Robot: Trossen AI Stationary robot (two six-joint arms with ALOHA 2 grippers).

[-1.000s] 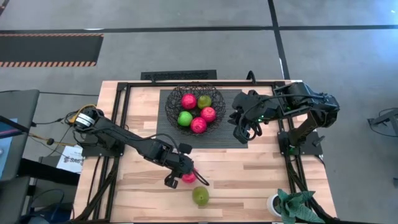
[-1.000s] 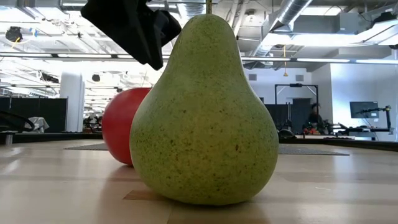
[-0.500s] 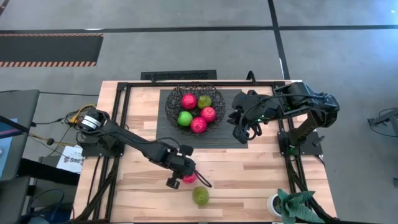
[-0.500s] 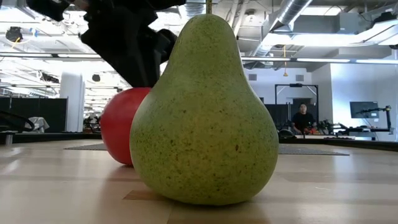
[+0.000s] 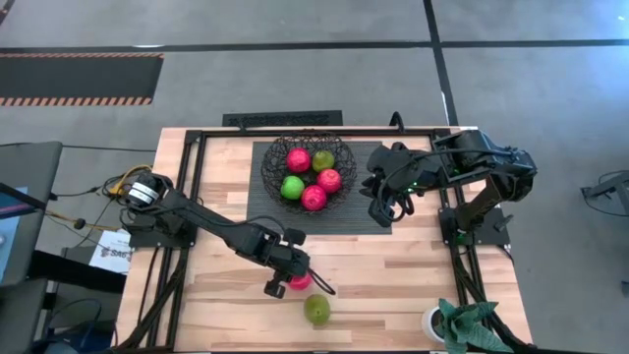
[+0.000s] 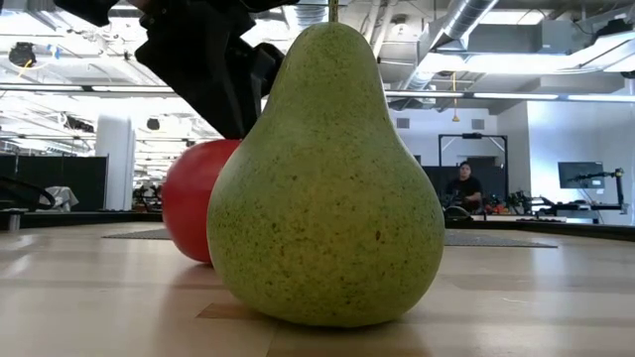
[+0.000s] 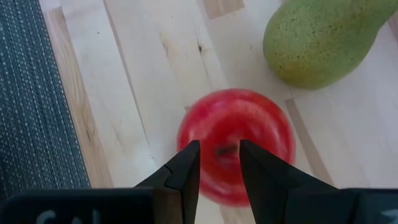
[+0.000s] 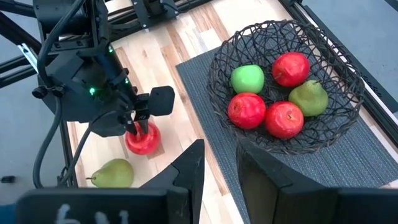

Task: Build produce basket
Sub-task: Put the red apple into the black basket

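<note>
We see a robotics lab: exposed ceiling ducts [image 6: 476, 25], monitors [image 6: 580, 175], and a seated person [image 6: 462, 184] beyond the desk [image 6: 516, 297].

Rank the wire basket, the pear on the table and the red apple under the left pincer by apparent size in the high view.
1. Wire basket, clearly largest.
2. Pear and red apple: unsure, since the left pincer covers part of the apple.

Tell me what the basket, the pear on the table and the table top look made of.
Basket: thin black wire, crisscrossed, see-through. Pear: dull, finely speckled yellow-green skin; real or imitation, I cannot tell. Table top: pale wood planks with visible grain, smooth finish.
</note>
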